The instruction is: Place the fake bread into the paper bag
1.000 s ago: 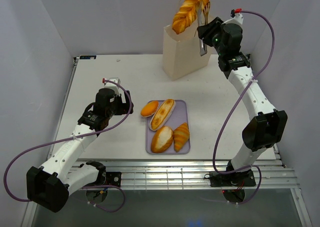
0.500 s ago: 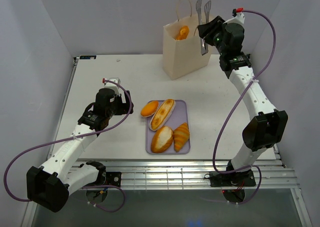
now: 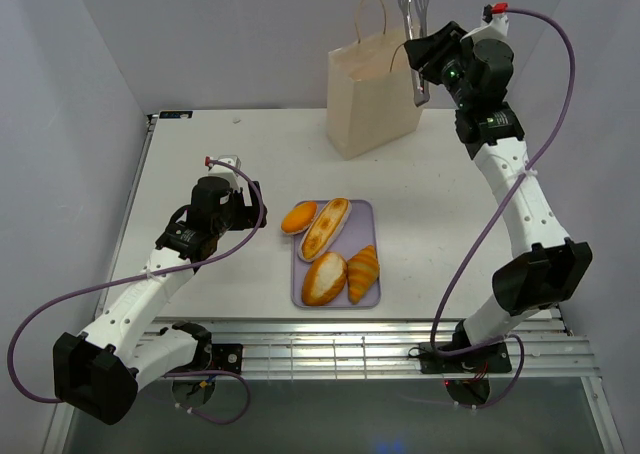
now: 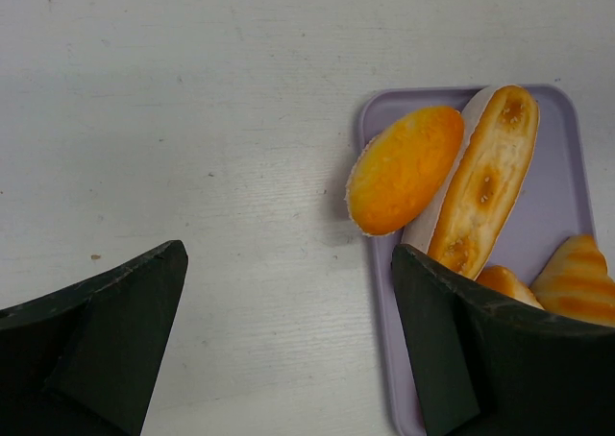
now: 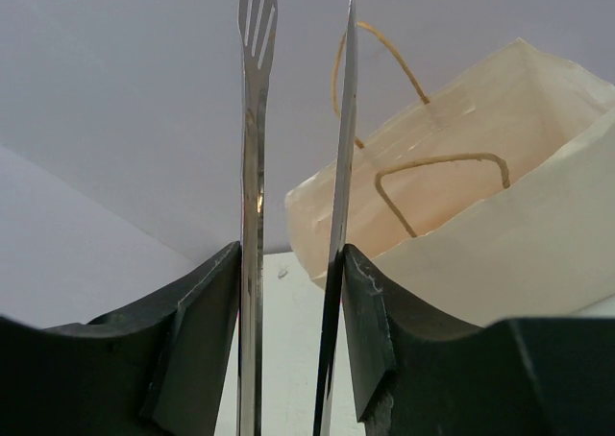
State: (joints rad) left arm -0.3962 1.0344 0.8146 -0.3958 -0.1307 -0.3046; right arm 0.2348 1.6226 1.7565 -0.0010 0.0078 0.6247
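Beside paper bag [image 3: 370, 104], right pincer [image 5: 288, 292] clamps empty tongs [image 5: 252, 167]; only wrist view shows left pincer [image 4: 288, 263] spread.

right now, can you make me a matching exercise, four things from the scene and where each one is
Things:
1 paper bag
2 tongs
3 croissant
4 left end effector

Places:
a near right corner of the lilac tray
b open, over the table beside the tray
c upright at the table's far side
d gripped in the right end effector

Pairs: 1-c, 2-d, 3-a, 4-b
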